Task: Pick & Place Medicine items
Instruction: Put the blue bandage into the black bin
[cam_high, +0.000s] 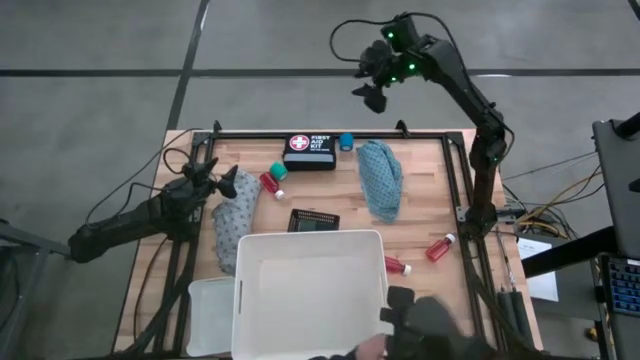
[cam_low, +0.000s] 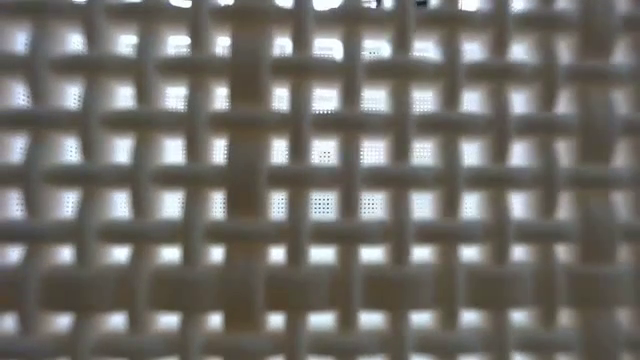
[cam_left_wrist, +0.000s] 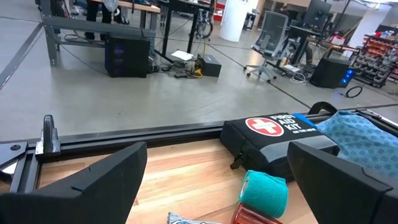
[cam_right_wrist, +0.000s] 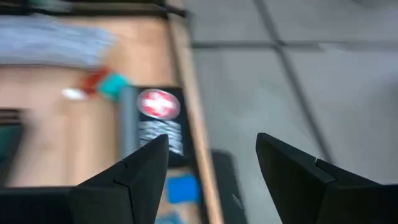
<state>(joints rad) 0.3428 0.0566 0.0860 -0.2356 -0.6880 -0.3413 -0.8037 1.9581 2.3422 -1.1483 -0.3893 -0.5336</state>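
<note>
Wooden table (cam_high: 420, 215), grey concrete floor (cam_high: 100, 40) all round
Right gripper (cam_high: 375, 95) raised past the far edge, fingers apart, empty; teal cloth (cam_high: 381, 178) at its 6 o'clock; left gripper (cam_high: 228, 185) wide open, empty, beside grey cloth (cam_high: 235, 222)

The wooden table (cam_high: 420, 215) carries cloths, bottles, tubs and a kit.

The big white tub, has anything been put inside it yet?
No, in the high view the white tub shows only its bare floor.
</note>
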